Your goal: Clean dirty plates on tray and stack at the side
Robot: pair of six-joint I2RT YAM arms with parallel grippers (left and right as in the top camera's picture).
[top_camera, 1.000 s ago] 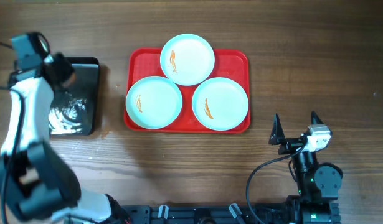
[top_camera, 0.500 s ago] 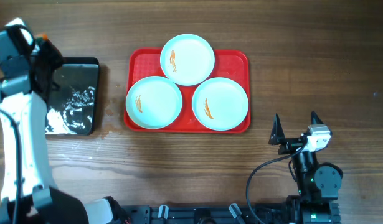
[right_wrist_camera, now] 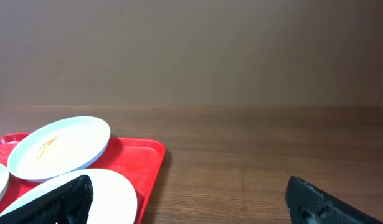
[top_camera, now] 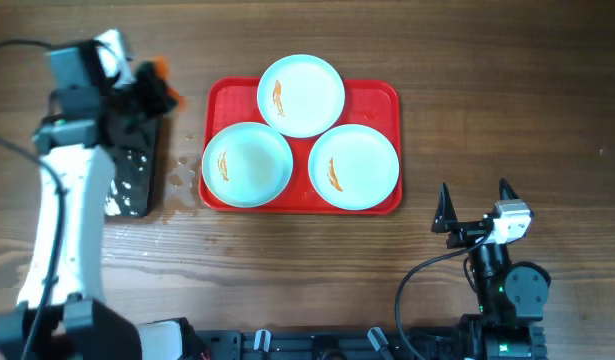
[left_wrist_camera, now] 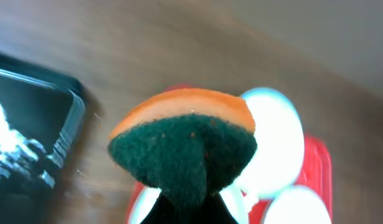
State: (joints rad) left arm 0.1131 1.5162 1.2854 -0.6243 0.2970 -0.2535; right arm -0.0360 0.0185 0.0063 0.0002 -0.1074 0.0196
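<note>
Overhead, a wooden tabletop is being shown with a red tray near its middle. A rear dirty plate, a left dirty plate and a right dirty plate are being carried on the tray, each being marked by an orange smear, with the rear one touching the other two. A green-and-orange sponge is being clenched by the left end effector, which is being held between the far corners of a glossy black tray and the red tray. Wet marks are being shown between the two trays. The right end effector is being held released, fingers spread, near the red tray's front right corner.
</note>
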